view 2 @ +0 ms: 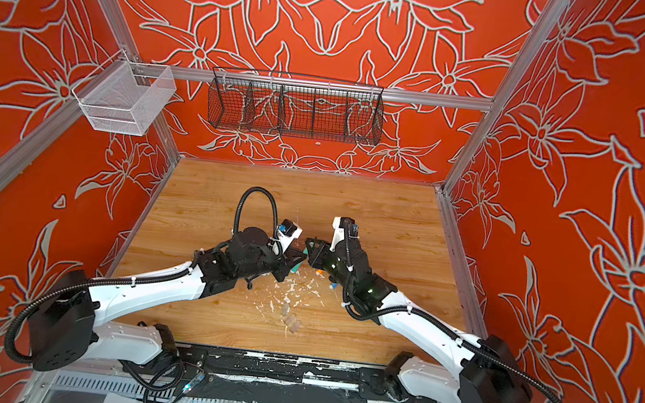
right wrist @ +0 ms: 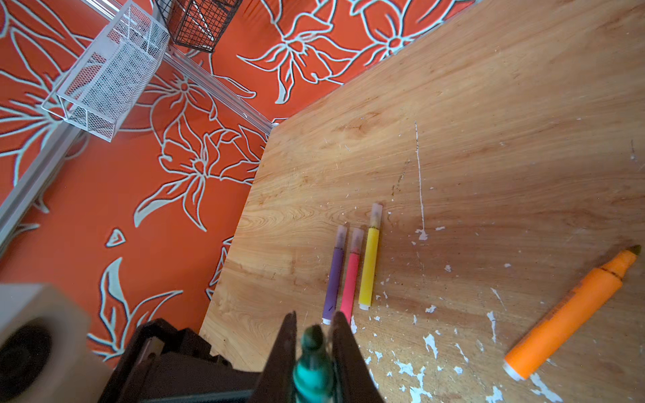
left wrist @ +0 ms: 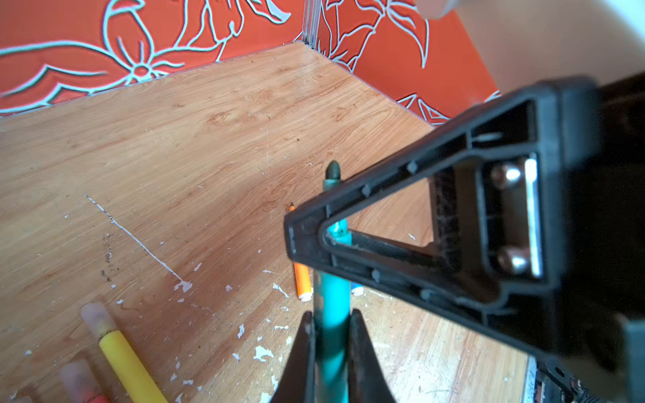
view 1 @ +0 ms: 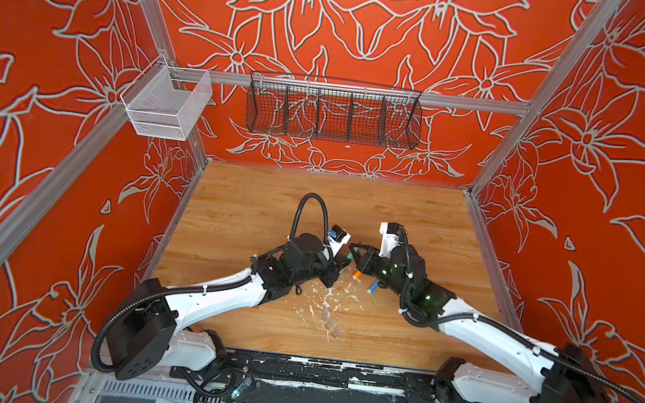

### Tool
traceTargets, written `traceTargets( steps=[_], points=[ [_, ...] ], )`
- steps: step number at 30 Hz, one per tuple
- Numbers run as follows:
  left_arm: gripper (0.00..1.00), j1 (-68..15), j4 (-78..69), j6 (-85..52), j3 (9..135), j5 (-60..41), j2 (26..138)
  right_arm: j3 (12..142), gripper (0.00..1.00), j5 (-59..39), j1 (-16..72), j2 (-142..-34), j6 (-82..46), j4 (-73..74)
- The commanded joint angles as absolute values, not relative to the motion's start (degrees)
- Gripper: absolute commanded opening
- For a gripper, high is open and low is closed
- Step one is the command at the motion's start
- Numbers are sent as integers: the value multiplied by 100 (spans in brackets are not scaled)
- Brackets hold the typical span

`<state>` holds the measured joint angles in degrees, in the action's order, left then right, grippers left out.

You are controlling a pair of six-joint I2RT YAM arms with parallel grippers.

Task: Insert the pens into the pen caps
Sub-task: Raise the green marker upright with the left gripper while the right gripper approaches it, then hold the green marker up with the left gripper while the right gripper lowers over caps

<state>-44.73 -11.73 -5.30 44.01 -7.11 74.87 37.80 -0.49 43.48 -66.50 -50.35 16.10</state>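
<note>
My left gripper (left wrist: 331,314) is shut on the barrel of the green pen (left wrist: 331,335). My right gripper (right wrist: 314,321) is shut on the same green pen (right wrist: 311,373) just behind its bare dark tip. In both top views the two grippers meet at mid-table, left gripper (view 1: 340,268) against right gripper (view 1: 353,253). The orange pen (right wrist: 572,307) and blue pen (view 1: 373,287) lie uncapped nearby. The yellow pen (right wrist: 370,265), pink pen (right wrist: 350,279) and purple pen (right wrist: 334,279) lie side by side with pen caps on. Loose pen caps (view 1: 331,324) lie nearer the front edge.
White flecks of debris (view 1: 315,307) litter the wooden table (view 1: 249,210). A white mesh basket (view 1: 166,104) hangs on the left rail and a black wire basket (view 1: 332,115) on the back rail. Red patterned walls close in three sides.
</note>
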Motion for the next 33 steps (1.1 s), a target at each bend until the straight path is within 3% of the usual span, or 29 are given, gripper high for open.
traceTargets(
  steps=[1, 9, 18, 20, 27, 29, 33],
  points=[
    [21, -4526, -1450, -422, 4382, -784, 7367, 3852, 2, -198, 4385, -6593, -5191, 1762],
    [38, -4527, -1367, -413, 4480, -809, 7512, 3677, 0, -225, 4395, -6328, -5292, 1861],
    [40, -4526, -1283, -387, 4588, -914, 7665, 3546, 0, -270, 4407, -6147, -5338, 1984],
    [35, -4526, -1272, -389, 4589, -914, 7647, 3567, 0, -307, 4407, -6178, -5355, 2003],
    [0, -4529, -1296, -404, 4570, -845, 7614, 3533, 0, -253, 4412, -6126, -5330, 1991],
    [0, -4526, -1303, -445, 4570, -802, 7623, 3533, 7, -226, 4412, -6102, -5294, 1950],
    [0, -4486, -1293, -557, 4587, -597, 7656, 3509, 31, -110, 4410, -5886, -5123, 1793]
  ],
)
